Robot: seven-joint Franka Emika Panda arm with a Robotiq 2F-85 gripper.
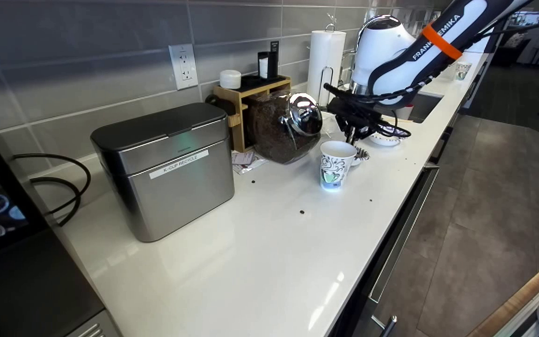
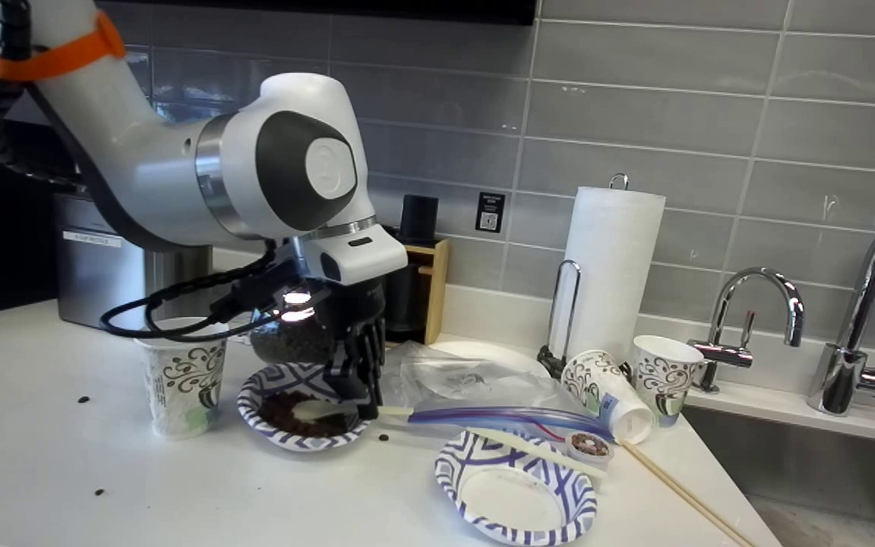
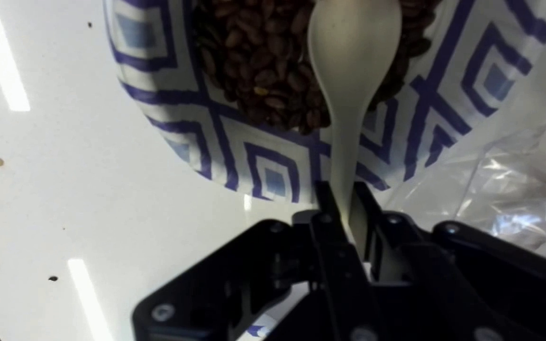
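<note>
1. Pincer (image 3: pixel 343 192) was drawn in narrow, gripping a pale spoon (image 3: pixel 356 45) by the handle; in an exterior view, the handle's end poked out past it.
2. Spoon's head was over dark brown beans (image 3: pixel 268 61) in a paper bowl (image 3: pixel 273 182) with a purple pattern; whether it touched them could not be made out.
3. In the wrist view, the pincer's tips showed just beside the bowl's rim.
4. Clear plastic bag (image 2: pixel 475 380) lay just beside the bowl; on the opposite side stood an upright paper cup (image 2: pixel 187 387).
5. Second bowl (image 2: pixel 513 501), same pattern, stood near, a slim pale utensil (image 2: pixel 536 453) across its rim.
6. Beyond the bag, a tipped cup (image 2: pixel 597 387) lay next to a standing cup (image 2: pixel 664 376), both near a paper towel roll (image 2: pixel 608 266).
7. Dark bits (image 2: pixel 99 492) dotted the white counter (image 1: pixel 251 271).
8. Glass jar (image 1: pixel 272 133) with a shiny lid sat by a wooden rack (image 1: pixel 237 124); steel bin (image 1: pixel 185 178) stood near them, labelled "K-CUP RECYCLE".
</note>
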